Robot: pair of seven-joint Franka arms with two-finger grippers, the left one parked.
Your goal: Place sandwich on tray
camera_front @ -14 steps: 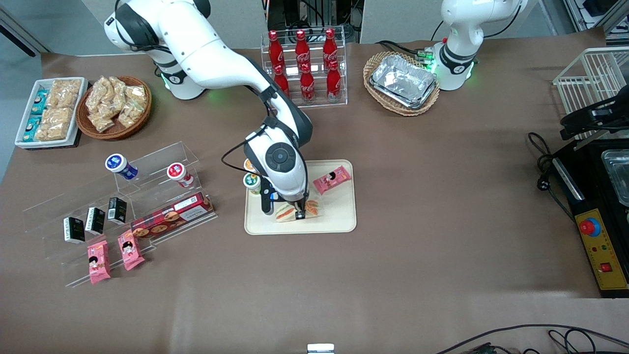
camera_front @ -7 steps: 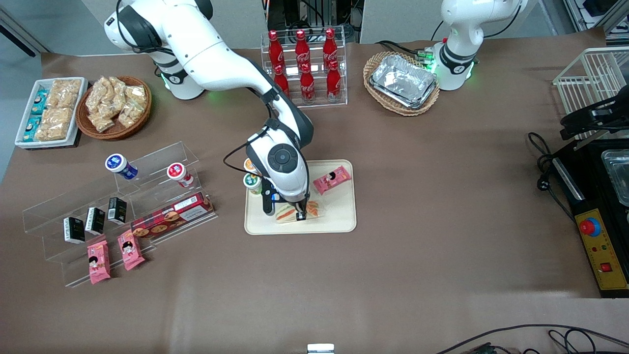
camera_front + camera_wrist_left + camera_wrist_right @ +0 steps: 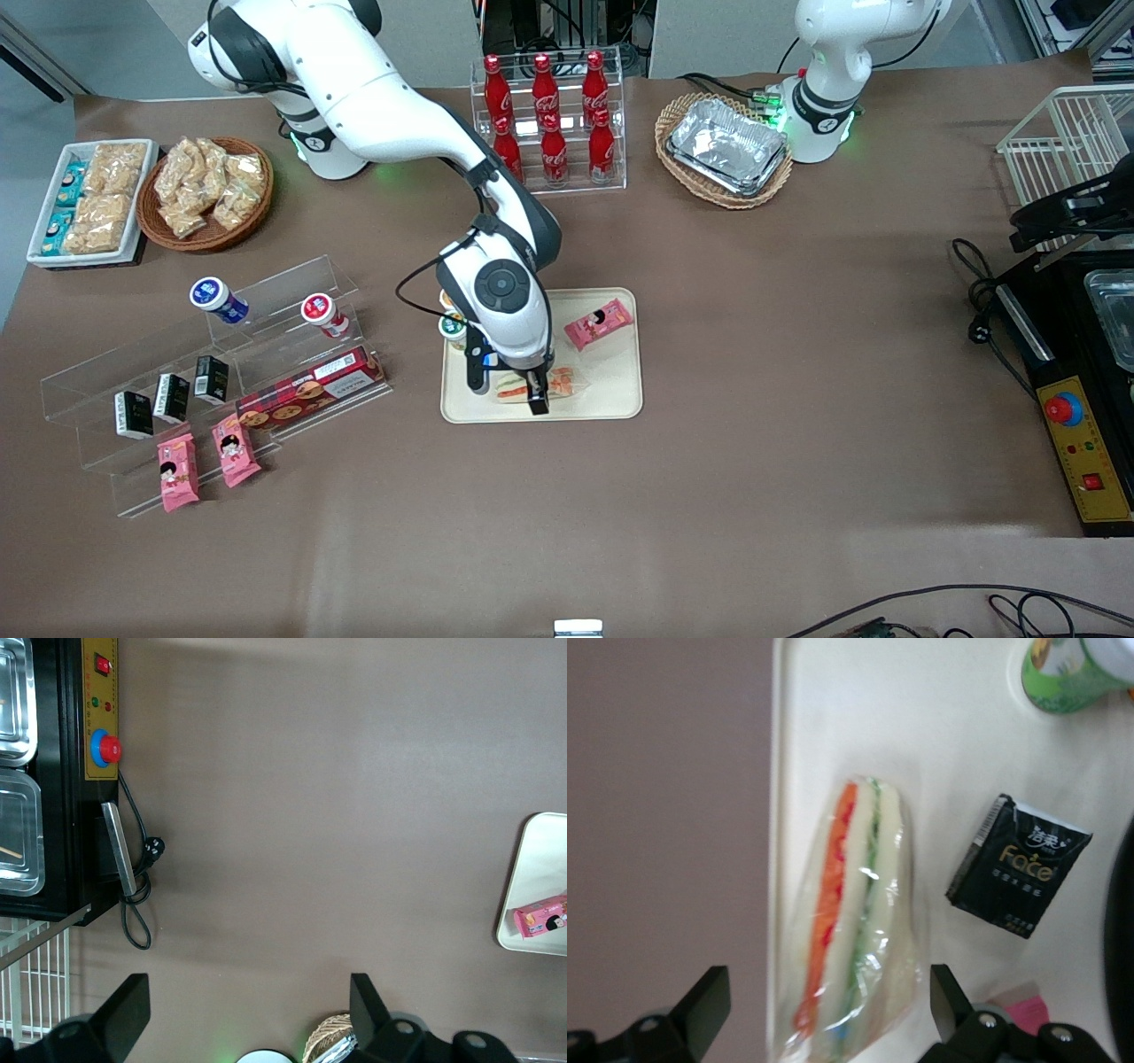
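Note:
The sandwich (image 3: 560, 383), clear-wrapped white bread with red-orange and green filling, lies on the cream-beige tray (image 3: 611, 394) near the tray's edge closest to the front camera. It also shows in the right wrist view (image 3: 855, 921), lying flat on the tray (image 3: 833, 691). My right gripper (image 3: 536, 397) hovers just above the sandwich. It is open, with its black fingertips (image 3: 709, 992) wide apart on either side of the sandwich and touching nothing.
On the tray are also a pink snack packet (image 3: 600, 323), a black packet (image 3: 1019, 864) and a green cup (image 3: 1063, 673). An acrylic shelf (image 3: 221, 381) of snacks stands toward the working arm's end. Cola bottles (image 3: 549, 120) stand farther from the front camera.
The gripper has opened and let go of the sandwich, which now rests on the tray. The hand has shifted slightly toward the front camera.

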